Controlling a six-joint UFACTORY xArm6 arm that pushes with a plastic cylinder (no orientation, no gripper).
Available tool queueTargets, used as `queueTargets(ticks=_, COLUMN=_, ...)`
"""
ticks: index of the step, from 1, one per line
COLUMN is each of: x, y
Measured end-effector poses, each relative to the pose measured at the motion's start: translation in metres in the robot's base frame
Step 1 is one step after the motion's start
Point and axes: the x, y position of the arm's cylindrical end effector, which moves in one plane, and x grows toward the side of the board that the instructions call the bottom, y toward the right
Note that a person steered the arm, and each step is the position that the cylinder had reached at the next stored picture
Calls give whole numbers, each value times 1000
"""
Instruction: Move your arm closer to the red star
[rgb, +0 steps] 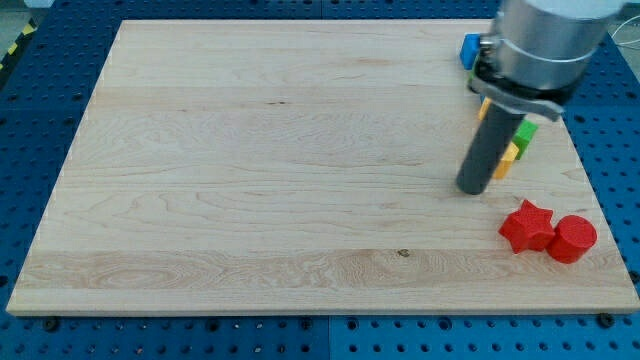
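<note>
Fingers do not apply to this rig: the arm ends in a straight dark rod, so nothing spreads or pinches. My tip (472, 188) rests on the wooden board (250, 160) toward the view's right side, touching no block.

Target position: the red star (526, 225) lies near the view's bottom right corner of the board, below and to the right of my tip. A short strip of bare wood separates the two. Nothing stands in that strip.

Adjacent items:
- A red cylinder (572, 239) sits just beside the red star on its right, touching it or nearly so.
- A yellow block (507, 160) and a green block (525, 133) sit close to the rod's right side, partly hidden behind it; their shapes cannot be made out.
- A blue block (468, 50) lies near the view's top right, partly covered by the arm body; its shape is unclear.

The board rests on a blue perforated table (40, 110).
</note>
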Motion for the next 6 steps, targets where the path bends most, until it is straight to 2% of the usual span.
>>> queueTargets(ticks=1, x=35, y=-13)
queueTargets(ticks=2, x=44, y=-9)
queueTargets(ticks=4, x=26, y=2)
queueTargets(ticks=6, x=29, y=33)
